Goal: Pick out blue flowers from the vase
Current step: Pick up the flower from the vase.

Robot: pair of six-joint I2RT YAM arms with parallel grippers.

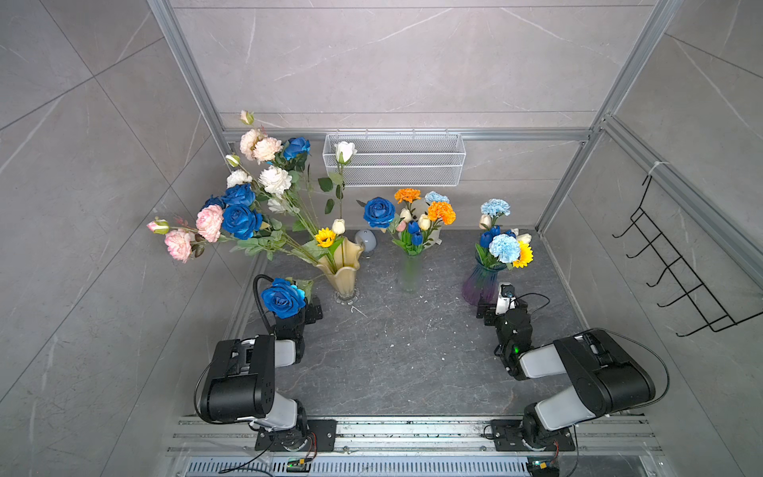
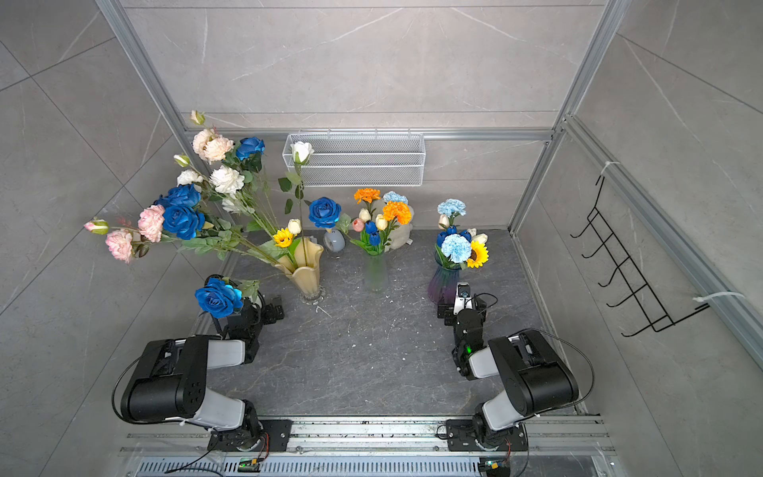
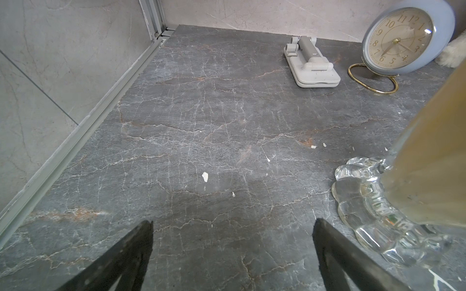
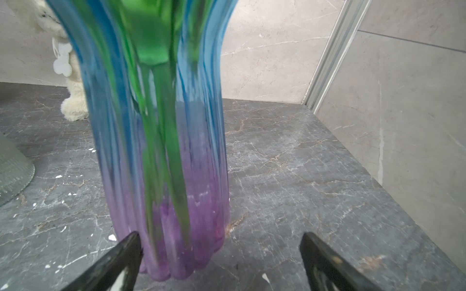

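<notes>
Three vases stand in a row in both top views: an amber vase [image 1: 342, 268], a frosted vase [image 1: 410, 274] and a purple-blue vase [image 1: 483, 285]. Deep blue roses [image 1: 241, 221] lean out of the amber vase, and one blue rose [image 1: 283, 297] hangs low over my left wrist. The frosted vase holds a blue rose [image 1: 379, 212] and blue tulips [image 1: 415, 233]. Pale blue carnations [image 1: 504, 247] fill the purple-blue vase. My left gripper [image 3: 233, 221] is open and empty beside the amber vase's glass foot [image 3: 365, 201]. My right gripper [image 4: 220, 234] is open, the purple-blue vase standing just ahead of it.
A blue clock [image 3: 403, 37] and a grey folding stand [image 3: 311, 66] sit near the back wall. A white plush toy [image 4: 73, 100] stands behind the vases. A wire basket [image 1: 394, 159] hangs on the back wall, a black hook rack [image 1: 677, 264] on the right wall.
</notes>
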